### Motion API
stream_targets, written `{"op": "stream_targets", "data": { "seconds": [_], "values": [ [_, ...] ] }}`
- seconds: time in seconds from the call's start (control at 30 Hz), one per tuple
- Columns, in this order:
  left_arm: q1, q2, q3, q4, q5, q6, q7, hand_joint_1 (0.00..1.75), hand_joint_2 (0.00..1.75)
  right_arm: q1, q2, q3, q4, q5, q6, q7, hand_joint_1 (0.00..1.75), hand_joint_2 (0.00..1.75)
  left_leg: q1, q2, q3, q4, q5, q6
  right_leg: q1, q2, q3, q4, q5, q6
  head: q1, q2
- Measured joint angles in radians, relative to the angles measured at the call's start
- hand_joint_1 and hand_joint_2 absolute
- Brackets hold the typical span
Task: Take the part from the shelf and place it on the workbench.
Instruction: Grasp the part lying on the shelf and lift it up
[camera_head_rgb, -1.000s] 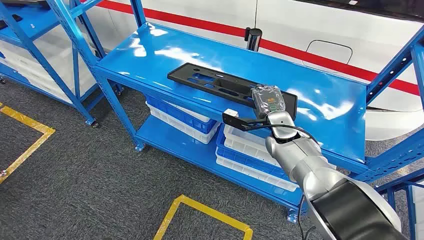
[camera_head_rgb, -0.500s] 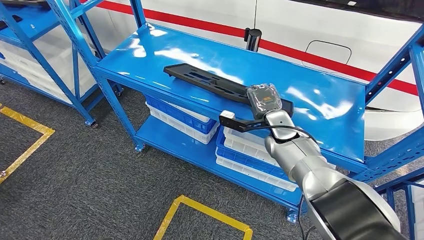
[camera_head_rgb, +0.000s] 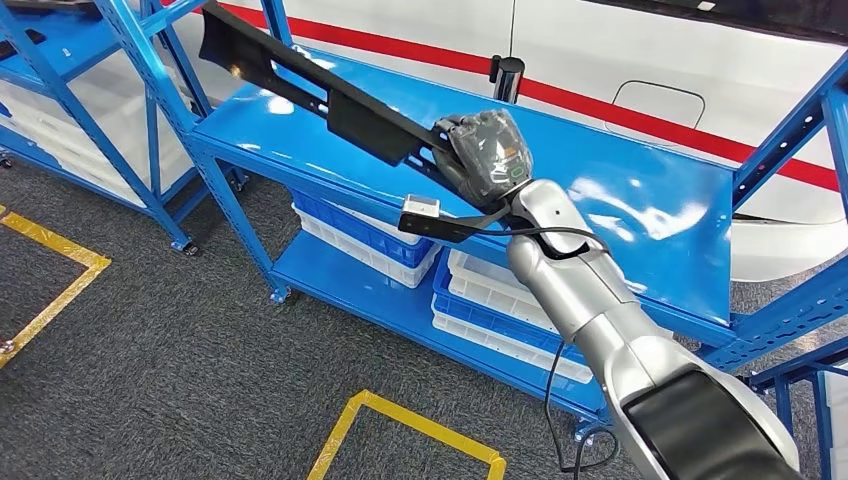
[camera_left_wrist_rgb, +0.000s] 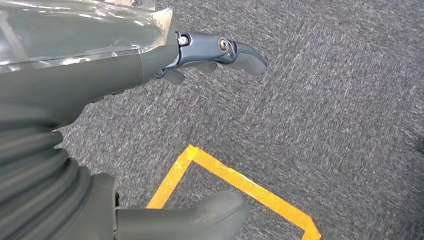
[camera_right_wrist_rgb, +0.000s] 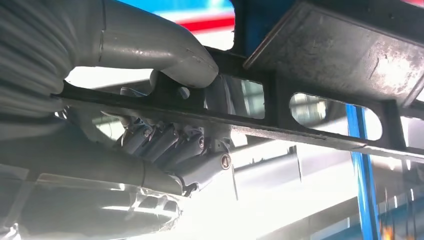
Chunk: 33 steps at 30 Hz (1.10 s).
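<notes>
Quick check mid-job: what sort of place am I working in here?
Probably a factory or assembly workshop. Blue steel shelving holds stacked parts bins, yellow floor tape marks zones on grey carpet, and the right hand holds a long black part.

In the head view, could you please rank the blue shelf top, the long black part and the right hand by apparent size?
1. blue shelf top
2. long black part, raised nearer the camera, yet plainly smaller
3. right hand, gripping its end

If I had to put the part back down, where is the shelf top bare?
Bare across the glossy blue shelf top, from the right robot hand to the far upright. Crowded below: stacked blue and white bins. The long black slotted part overhangs the near-left corner.
</notes>
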<state>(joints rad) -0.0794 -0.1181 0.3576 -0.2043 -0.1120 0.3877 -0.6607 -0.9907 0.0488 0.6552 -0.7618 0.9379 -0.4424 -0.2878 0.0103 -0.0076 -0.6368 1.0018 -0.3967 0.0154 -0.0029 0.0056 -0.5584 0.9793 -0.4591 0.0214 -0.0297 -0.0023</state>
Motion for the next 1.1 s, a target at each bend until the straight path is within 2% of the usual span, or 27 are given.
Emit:
{"op": "stream_targets", "data": {
  "seconds": [0.13, 0.3, 0.87, 1.1],
  "values": [
    [0.0, 0.001, 0.002, -0.007, -0.009, 0.006, 0.0, 0.0, 1.75, 0.004, -0.039, 0.001, -0.121, -0.014, 0.011, 0.011, 1.75, 1.75, 0.0, 0.0, 0.0, 0.0, 0.0, 0.0, 0.0, 0.0, 0.0, 0.0, 0.0, 0.0, 0.0, 0.0],
    [-0.001, 0.002, 0.006, -0.015, -0.008, 0.003, 0.0, 0.0, 1.75, 0.008, -0.067, 0.007, -0.194, -0.023, 0.016, 0.02, 1.75, 1.75, 0.0, 0.0, 0.0, 0.0, 0.0, 0.0, 0.0, 0.0, 0.0, 0.0, 0.0, 0.0, 0.0, 0.0],
    [-0.013, 0.006, 0.017, -0.015, -0.009, 0.015, 0.006, 0.0, 1.75, 0.018, -0.089, 0.02, -0.246, -0.037, 0.023, 0.035, 1.75, 1.75, 0.0, 0.0, 0.0, 0.0, 0.0, 0.0, 0.0, 0.0, 0.0, 0.0, 0.0, 0.0, 0.0, 0.0],
    [-0.02, 0.008, 0.016, -0.014, -0.046, 0.024, 0.123, 0.0, 1.75, 0.034, -0.089, 0.02, -0.25, -0.053, 0.016, 0.034, 1.75, 1.75, 0.0, 0.0, 0.0, 0.0, 0.0, 0.0, 0.0, 0.0, 0.0, 0.0, 0.0, 0.0, 0.0, 0.0]
  ]
}}
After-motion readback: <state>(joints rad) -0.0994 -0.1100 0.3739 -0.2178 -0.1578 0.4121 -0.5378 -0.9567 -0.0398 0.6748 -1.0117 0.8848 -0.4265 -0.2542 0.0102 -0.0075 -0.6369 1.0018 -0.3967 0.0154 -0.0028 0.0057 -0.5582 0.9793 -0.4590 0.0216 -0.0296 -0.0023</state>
